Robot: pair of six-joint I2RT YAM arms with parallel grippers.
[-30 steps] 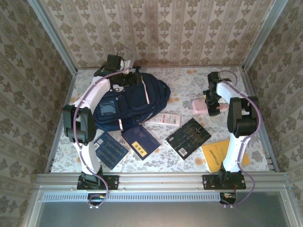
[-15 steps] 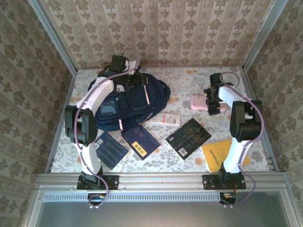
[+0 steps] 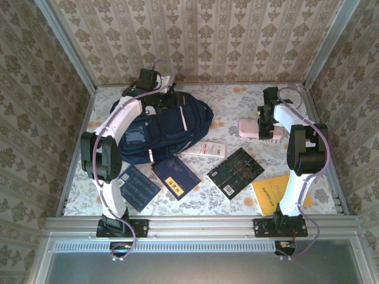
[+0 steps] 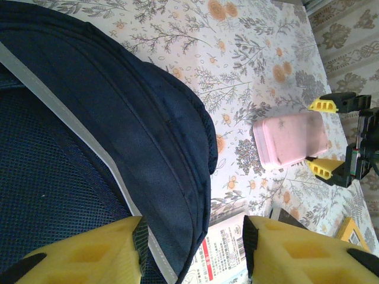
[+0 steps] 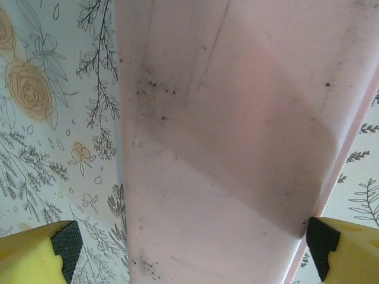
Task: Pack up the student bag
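The left gripper (image 4: 192,248) sits partly open over the student bag (image 3: 163,127). Right of the bag, the right gripper (image 4: 324,137) straddles a pink case (image 3: 253,129), its fingers apart.

No legible text. White packet (image 4: 222,251) beside the bag (image 4: 106,154) carries a red band and fine print, too blurred to read.
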